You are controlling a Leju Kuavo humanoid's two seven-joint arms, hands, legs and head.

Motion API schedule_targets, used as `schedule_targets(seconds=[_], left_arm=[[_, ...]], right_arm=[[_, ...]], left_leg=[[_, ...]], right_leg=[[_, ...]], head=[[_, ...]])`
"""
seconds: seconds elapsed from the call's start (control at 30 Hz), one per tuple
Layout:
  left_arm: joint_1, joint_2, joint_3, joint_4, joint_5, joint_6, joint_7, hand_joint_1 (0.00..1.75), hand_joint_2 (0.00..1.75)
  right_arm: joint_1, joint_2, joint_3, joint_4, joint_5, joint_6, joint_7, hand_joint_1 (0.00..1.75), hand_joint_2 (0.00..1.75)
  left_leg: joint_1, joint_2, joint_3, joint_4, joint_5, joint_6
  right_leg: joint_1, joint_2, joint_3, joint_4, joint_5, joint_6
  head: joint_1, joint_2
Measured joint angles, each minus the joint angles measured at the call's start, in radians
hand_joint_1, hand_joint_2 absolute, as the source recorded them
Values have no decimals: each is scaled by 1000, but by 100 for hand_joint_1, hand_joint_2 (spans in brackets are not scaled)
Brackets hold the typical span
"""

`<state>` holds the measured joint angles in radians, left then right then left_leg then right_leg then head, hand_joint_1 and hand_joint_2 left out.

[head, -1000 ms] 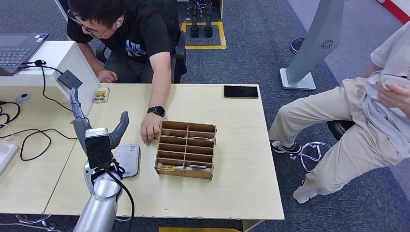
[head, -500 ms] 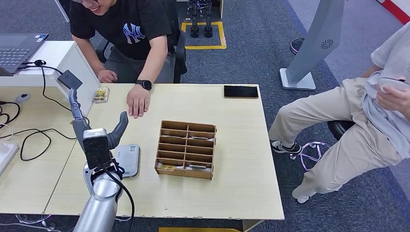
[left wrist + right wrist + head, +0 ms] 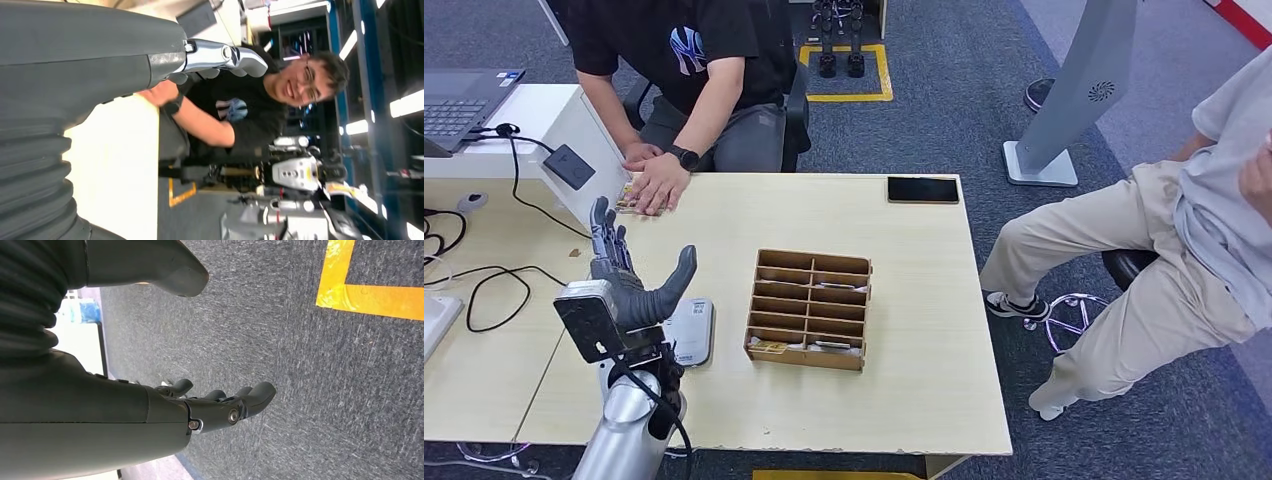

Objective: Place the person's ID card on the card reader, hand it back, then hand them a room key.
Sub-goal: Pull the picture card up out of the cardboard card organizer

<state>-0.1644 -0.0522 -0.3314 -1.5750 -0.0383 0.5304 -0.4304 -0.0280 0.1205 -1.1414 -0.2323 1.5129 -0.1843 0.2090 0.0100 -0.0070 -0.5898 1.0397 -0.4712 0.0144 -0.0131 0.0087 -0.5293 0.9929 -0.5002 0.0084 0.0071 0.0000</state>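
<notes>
The left hand (image 3: 629,285) is raised palm sideways over the table (image 3: 904,380), fingers (image 3: 607,235) spread and holding nothing, likely waiting for the ID card. That card seems to lie under the person's hand (image 3: 660,184). The card reader (image 3: 690,331) sits beside the wooden tray (image 3: 809,308). The right hand (image 3: 220,407) hangs loosely open and holds nothing. No writing is readable.
</notes>
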Motion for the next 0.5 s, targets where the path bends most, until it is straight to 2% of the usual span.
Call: schedule_targets(seconds=[0.2,0.4,0.5], left_arm=[[19,32,-44,-50,29,-30,-14,0,175],[37,63,-110,-116,107,-177,-58,0,175],[43,74,-139,-140,118,-221,-65,0,175]], right_arm=[[1,0,0,0,0,2,-2,0,175],[1,0,-2,0,0,9,-21,0,175],[1,0,-4,-2,0,11,-29,0,175]], left_leg=[[0,0,0,0,0,0],[0,0,0,0,0,0],[0,0,0,0,0,0]], right_leg=[[0,0,0,0,0,0],[0,0,0,0,0,0],[0,0,0,0,0,0]], head=[[0,0],[0,0],[0,0]])
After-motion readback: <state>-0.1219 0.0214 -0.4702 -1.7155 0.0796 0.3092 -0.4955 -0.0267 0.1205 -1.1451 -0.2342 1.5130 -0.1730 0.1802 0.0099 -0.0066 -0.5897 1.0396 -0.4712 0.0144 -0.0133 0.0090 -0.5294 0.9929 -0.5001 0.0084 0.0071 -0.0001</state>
